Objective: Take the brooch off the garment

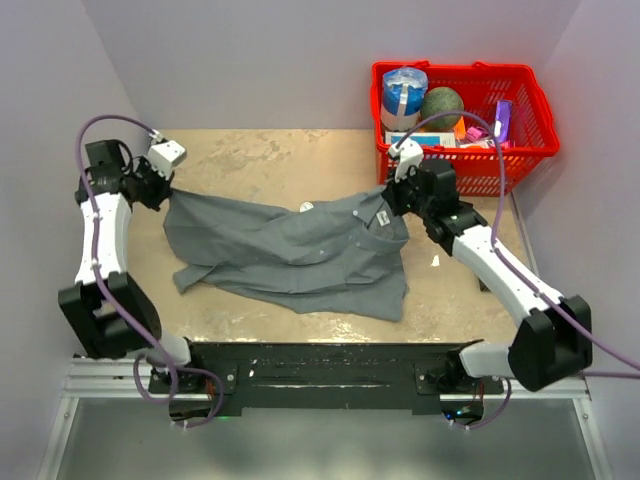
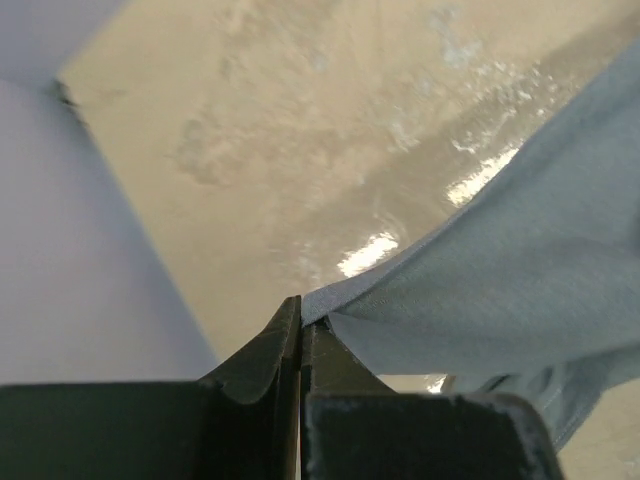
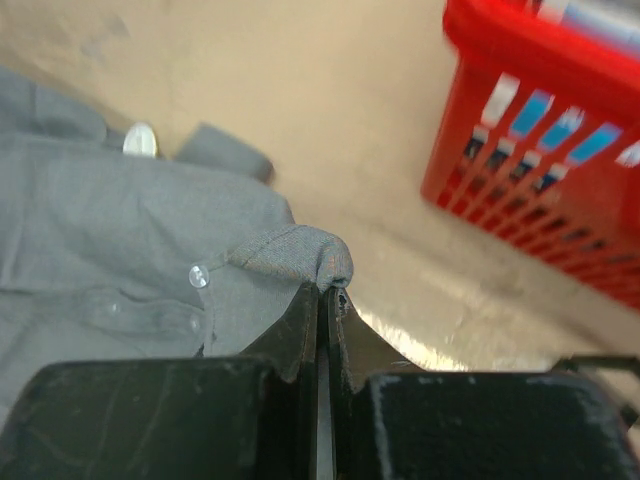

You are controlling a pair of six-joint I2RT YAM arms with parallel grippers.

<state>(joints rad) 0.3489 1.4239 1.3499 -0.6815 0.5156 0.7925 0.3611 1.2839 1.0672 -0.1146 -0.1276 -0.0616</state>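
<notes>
So, both pincers are pressed together on cloth here. The left gripper [image 2: 300, 305] pinches an edge of the grey collared button-up shirt [image 1: 300, 250] at its left end. The right gripper [image 3: 328, 290] pinches a bunched fold at its right end, with the shirt spread between them over the tan tabletop [image 1: 260, 155]. The small round pale-gold brooch [image 3: 140, 140] sits at the shirt's far edge, away from both sets of fingers. A red plastic basket [image 1: 520, 150] stands just beyond the right gripper.
</notes>
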